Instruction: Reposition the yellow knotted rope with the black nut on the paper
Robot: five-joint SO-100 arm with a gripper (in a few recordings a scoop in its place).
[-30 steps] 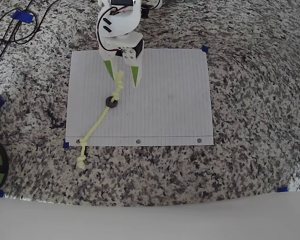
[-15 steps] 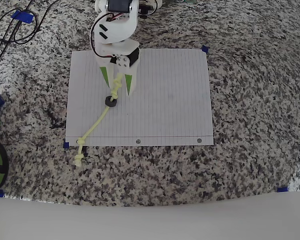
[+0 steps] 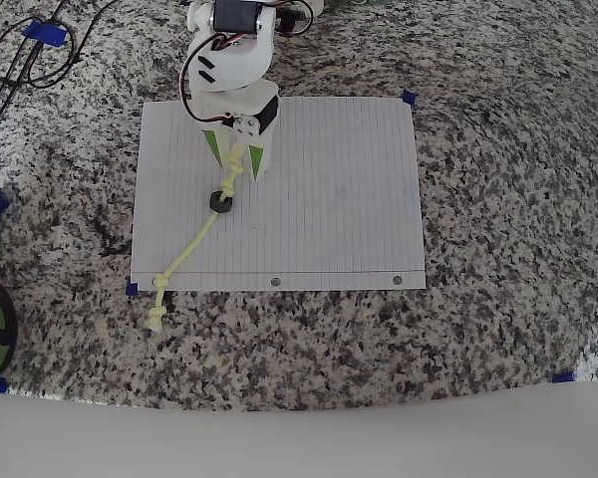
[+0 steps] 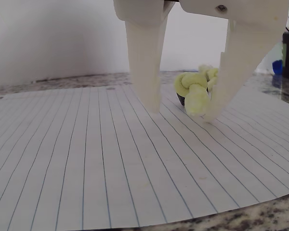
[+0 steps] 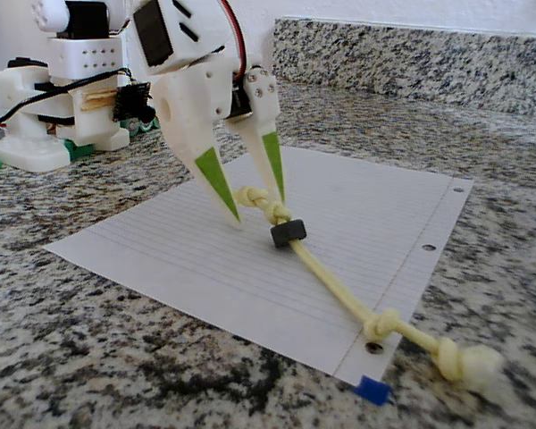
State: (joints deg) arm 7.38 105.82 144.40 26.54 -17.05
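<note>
Nut (image 4: 181, 99) mostly behind rope knot (image 4: 195, 91)

- Thin pale yellow-green knotted rope (image 4: 196, 91): wrist view shows just one knotted end; the right finger (image 4: 241, 62) covers part of it, and the remaining length is hidden behind.
- Small black ring-shaped nut (image 4: 182, 99): in wrist view a dark sliver behind the knot, mostly hidden.
- White two-finger pincer (image 3: 234, 164): overhead, the arm's body covers the finger bases; whether the pads touch the rope can't be told.
- White lined notebook paper (image 3: 329, 199): top edge partly under the arm overhead; cut off by the left edge in wrist view.
- Far rope end (image 5: 469, 365) in fixed view is blurred.
- Speckled granite counter (image 3: 498, 329): cropped on all sides but the front overhead.
</note>
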